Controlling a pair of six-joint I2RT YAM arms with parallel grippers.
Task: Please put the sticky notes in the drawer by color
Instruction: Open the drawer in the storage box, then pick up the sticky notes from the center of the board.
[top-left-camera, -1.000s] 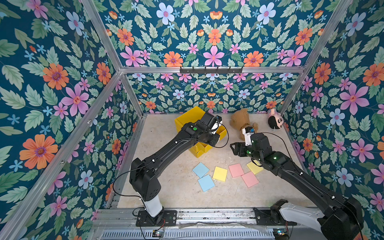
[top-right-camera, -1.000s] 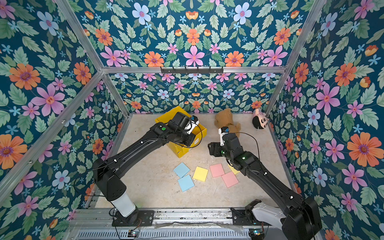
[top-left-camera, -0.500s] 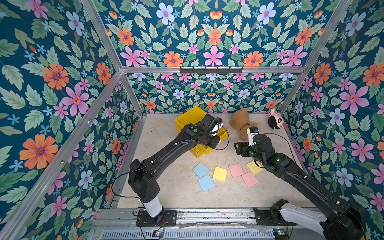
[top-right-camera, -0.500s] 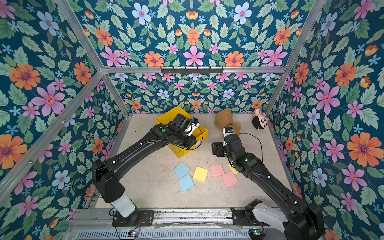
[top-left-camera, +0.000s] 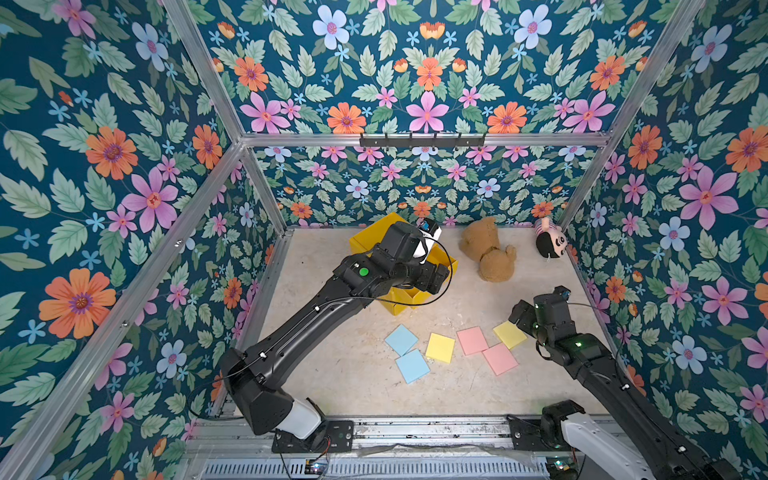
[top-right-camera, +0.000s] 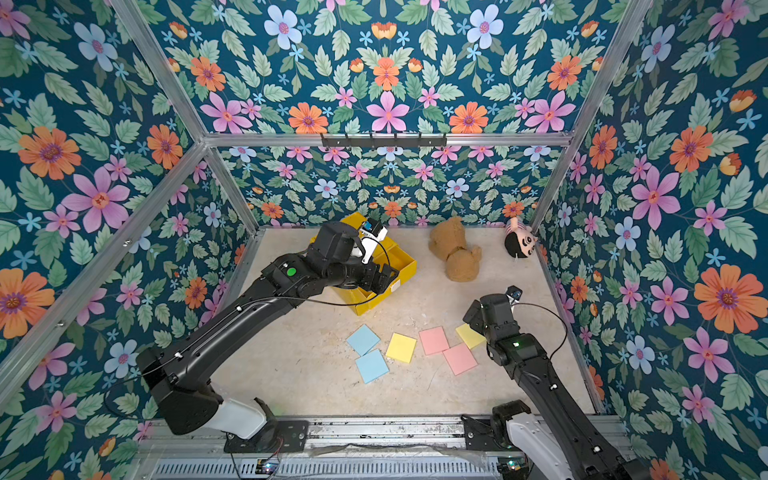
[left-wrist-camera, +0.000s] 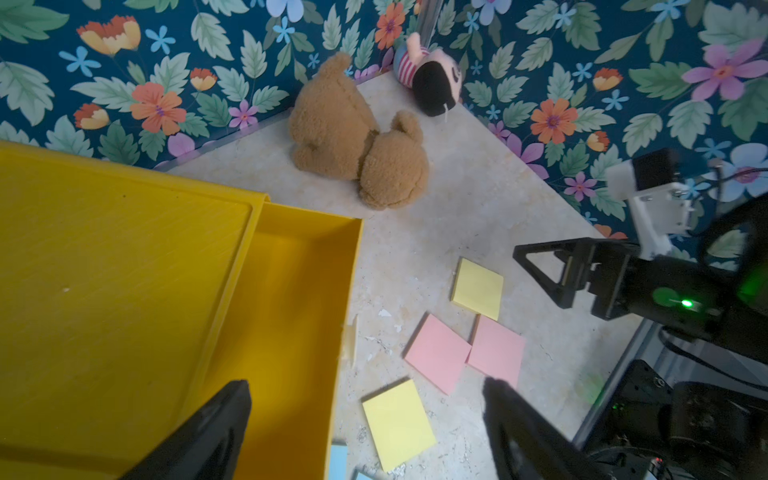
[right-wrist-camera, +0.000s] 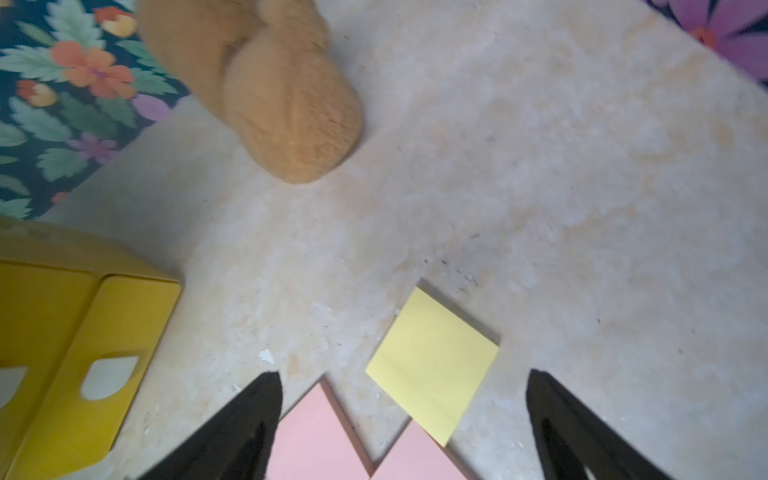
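Observation:
The yellow drawer (top-left-camera: 370, 236) cabinet stands at the back left, its top drawer (left-wrist-camera: 291, 291) pulled out and empty. My left gripper (left-wrist-camera: 365, 381) hovers open over that drawer's front edge, holding nothing. Six sticky notes lie flat on the floor in front: two blue (top-left-camera: 401, 338) (top-left-camera: 412, 365), a yellow (top-left-camera: 440, 348), two pink (top-left-camera: 472, 340) (top-left-camera: 500, 358), and a second yellow (top-left-camera: 510, 334). My right gripper (right-wrist-camera: 404, 374) hangs open just above this second yellow note (right-wrist-camera: 434, 361), empty, with the pink notes (right-wrist-camera: 316, 436) under one finger's side.
A brown teddy bear (top-left-camera: 486, 251) lies at the back, right of the drawer. A small black-haired doll (top-left-camera: 548, 243) sits in the back right corner. Floral walls and aluminium posts (top-left-camera: 582, 187) close in three sides. The two lower drawer fronts show white handles (right-wrist-camera: 110, 376).
My left gripper has gone from shut to wide open at the pulled-out top drawer. The right gripper has drawn back toward the front right, over the yellow note, and opened a little wider.

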